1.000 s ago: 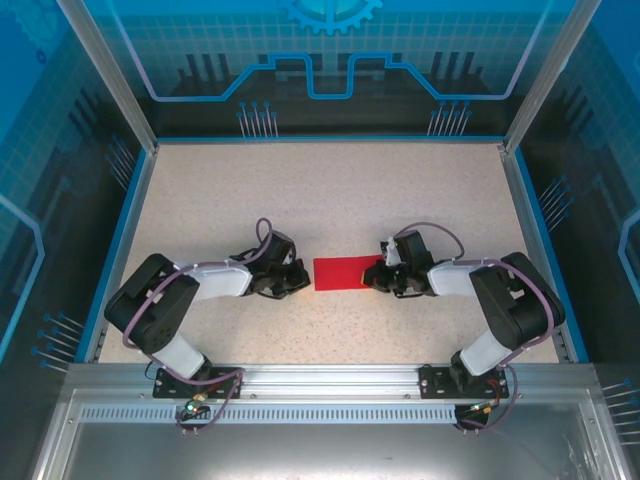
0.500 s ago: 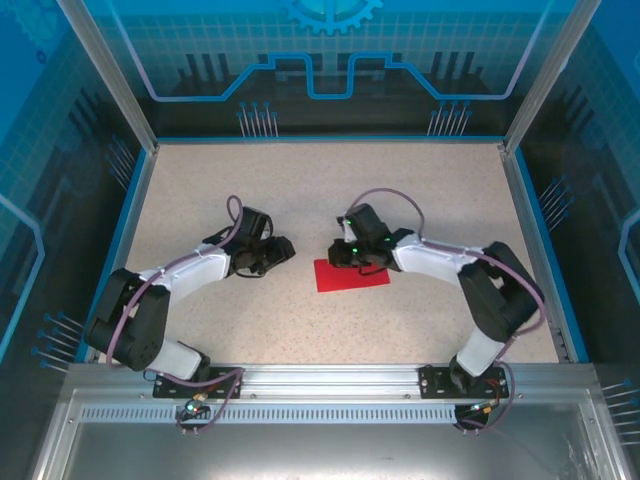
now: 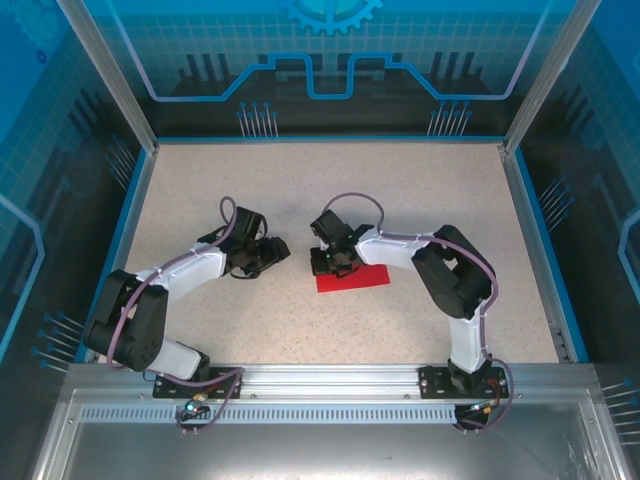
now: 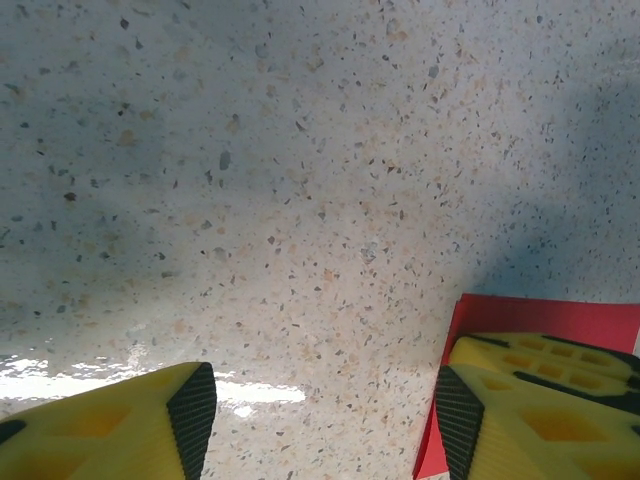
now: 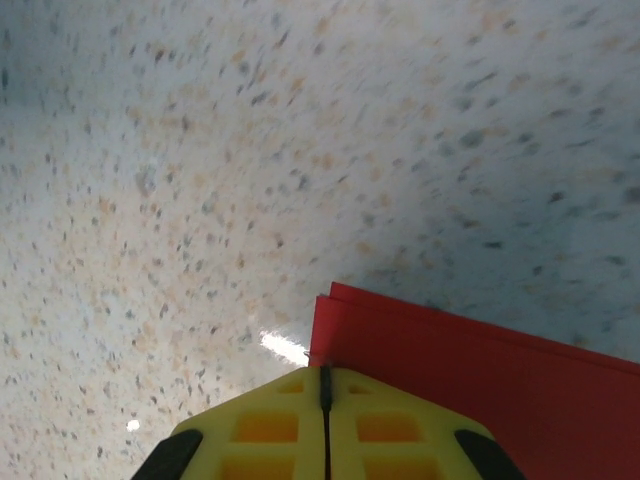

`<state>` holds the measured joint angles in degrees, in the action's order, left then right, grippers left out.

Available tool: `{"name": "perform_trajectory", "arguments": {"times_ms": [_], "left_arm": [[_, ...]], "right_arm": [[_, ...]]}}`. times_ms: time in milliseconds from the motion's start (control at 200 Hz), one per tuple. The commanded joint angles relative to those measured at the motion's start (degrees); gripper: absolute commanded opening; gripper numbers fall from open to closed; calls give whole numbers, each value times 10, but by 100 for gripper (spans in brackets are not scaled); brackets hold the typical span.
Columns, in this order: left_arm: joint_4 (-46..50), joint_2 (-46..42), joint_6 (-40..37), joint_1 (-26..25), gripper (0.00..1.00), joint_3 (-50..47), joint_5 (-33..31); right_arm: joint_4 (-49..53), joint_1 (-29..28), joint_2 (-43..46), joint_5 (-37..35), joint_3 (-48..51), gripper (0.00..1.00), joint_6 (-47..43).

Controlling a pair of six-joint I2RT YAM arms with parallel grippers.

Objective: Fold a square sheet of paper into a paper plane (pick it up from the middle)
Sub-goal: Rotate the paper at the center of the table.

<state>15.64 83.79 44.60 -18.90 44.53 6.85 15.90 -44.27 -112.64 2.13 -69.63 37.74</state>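
Observation:
The square sheet of paper (image 3: 355, 280), bright red, lies flat on the speckled table, folded double into a rectangle rather than a plane's outline. Two layers show at its left edge in the right wrist view (image 5: 470, 365). My right gripper (image 3: 326, 263) is shut, its yellow tips (image 5: 325, 375) down on the paper's left corner. My left gripper (image 3: 279, 248) stands open just left of the paper with bare table between its fingers (image 4: 325, 420). Its right finger (image 4: 530, 415) hangs over the paper's red corner (image 4: 545, 318).
The speckled table (image 3: 330, 190) is walled by a blue rim and clear panels at the back and sides. An aluminium rail (image 3: 330, 380) with both arm bases runs along the near edge. Free room lies behind and in front of the paper.
My right gripper swept from the paper's right end across to its left corner, staying shut. My left gripper opened and drew back and up, away from the paper's left edge.

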Motion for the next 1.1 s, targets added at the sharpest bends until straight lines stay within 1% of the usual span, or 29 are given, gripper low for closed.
{"name": "perform_trajectory", "arguments": {"times_ms": [0, 90, 150, 185, 255, 285, 310, 340, 375, 440, 545, 595, 720, 740, 945, 1095], "left_arm": [[2, -13, -7, 6, 64, 10, 8], [3, -13, -7, 6, 65, 11, 7], [1, -11, -7, 6, 67, 10, 7], [-1, -10, -6, 6, 68, 10, 9], [-6, -7, -7, 6, 71, 10, 15], [-9, -6, -7, 6, 72, 9, 17], [-12, -6, -8, 6, 73, 9, 21], [-16, -6, -10, 7, 74, 9, 25], [-21, -5, -18, 6, 76, 9, 35], [-23, -4, -30, 6, 78, 11, 44], [-36, -3, -48, 4, 84, 9, 60], [-38, -3, -55, 4, 88, 11, 63], [-35, -4, -68, 2, 97, 15, 67], [-34, -4, -69, 2, 98, 17, 68], [-30, 1, -82, -10, 99, 27, 81], [-28, 17, -86, -27, 99, 36, 103]], "right_arm": [[52, -30, -14, 52, 15, 6, -61], [57, -35, 14, 94, 68, 5, -115], [57, -32, 53, 108, 116, 5, -144], [57, -30, 83, 108, 135, 6, -156], [53, -17, 144, 94, 167, 12, -152], [50, -8, 171, 86, 173, 17, -142], [46, -1, 192, 76, 178, 24, -129], [41, 7, 215, 59, 185, 34, -108], [36, 18, 234, 34, 189, 38, -81], [41, 41, 255, -15, 210, 49, -31], [50, 75, 245, -61, 217, 57, 10], [44, 85, 229, -59, 211, 60, 12], [35, 95, 191, -53, 195, 65, 21], [37, 98, 183, -53, 178, 65, 24], [25, 107, 136, -49, 167, 66, 31], [-5, 107, 88, -14, 133, 66, -18]]}}
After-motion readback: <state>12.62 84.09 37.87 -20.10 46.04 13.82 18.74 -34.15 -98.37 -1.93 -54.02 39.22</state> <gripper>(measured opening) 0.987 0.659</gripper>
